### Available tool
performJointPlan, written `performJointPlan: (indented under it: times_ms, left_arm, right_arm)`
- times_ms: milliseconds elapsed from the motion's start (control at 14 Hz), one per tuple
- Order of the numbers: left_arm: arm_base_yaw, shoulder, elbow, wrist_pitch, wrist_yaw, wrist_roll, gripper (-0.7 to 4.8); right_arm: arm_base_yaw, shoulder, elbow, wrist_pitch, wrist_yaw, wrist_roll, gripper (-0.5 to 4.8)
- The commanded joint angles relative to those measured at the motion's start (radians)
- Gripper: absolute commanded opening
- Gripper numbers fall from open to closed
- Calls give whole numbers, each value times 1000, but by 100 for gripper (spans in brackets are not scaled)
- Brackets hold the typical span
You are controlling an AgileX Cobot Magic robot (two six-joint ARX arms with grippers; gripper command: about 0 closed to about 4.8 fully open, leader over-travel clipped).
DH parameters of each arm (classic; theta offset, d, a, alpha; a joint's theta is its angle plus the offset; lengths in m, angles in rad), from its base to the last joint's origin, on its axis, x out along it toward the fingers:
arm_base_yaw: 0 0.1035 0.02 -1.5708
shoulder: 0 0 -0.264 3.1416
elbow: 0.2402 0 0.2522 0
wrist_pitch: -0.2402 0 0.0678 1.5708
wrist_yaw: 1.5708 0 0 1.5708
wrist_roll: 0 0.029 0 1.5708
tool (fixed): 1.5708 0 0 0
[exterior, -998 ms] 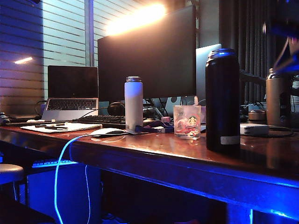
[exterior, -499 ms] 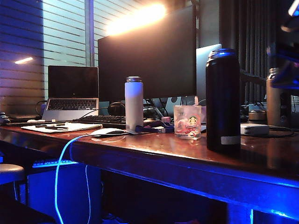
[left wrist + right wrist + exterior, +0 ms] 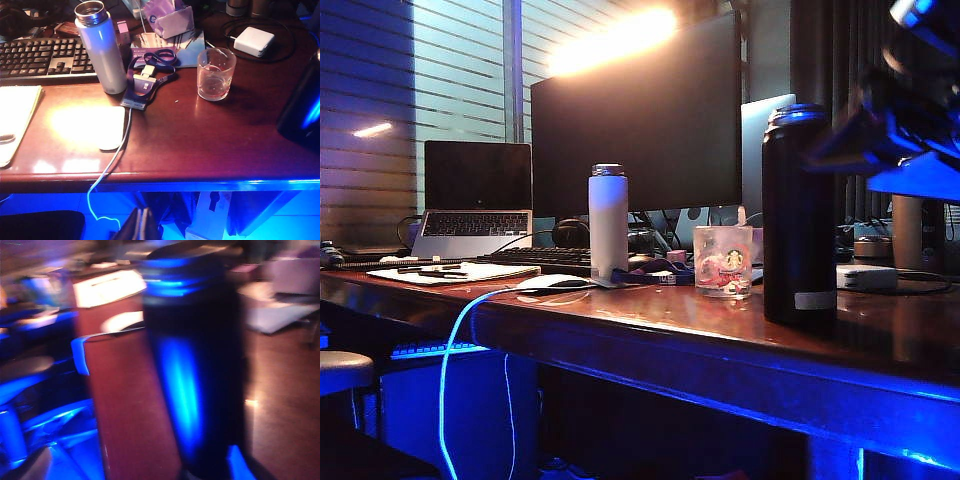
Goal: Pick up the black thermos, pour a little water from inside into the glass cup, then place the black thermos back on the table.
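As before, black thermos [image 3: 799,215] stands.

On the counter [image 3: 650,320] the black thermos [image 3: 799,215] stood upright, the glass cup [image 3: 723,261] just left of it (apart). Farther left stood a white bottle [image 3: 607,221], a keyboard [image 3: 535,259] behind it. The right gripper [image 3: 840,140] hung beside the thermos's top.

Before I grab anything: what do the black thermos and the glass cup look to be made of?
The black thermos: probably coated metal; dark smooth body with a shiny bluish rim and long highlights. The glass cup: clear glass, the table showing through it, with a printed logo. The right gripper is nearing the thermos.
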Motion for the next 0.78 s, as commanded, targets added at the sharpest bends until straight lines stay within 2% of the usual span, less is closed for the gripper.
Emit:
performJointPlan:
  times_ms: [71,143,428,499,785]
  left_arm:
    - [0,-3,3,12,2,1,23]
    - [0,-3,3,12,1,1,22]
    - [0,-3,3,13,2,1,23]
    - [0,-3,3,13,2,1,22]
    - [0,-3,3,12,2,1,22]
  right_arm:
    - [11,2,3,27,87,3,479]
    - [36,8,3,34,150,3,479]
    - [270,131,3,156,649,-51,479]
    - [311,185,3,226,734,-53,479]
    - [336,437,14,473,777,-51,479]
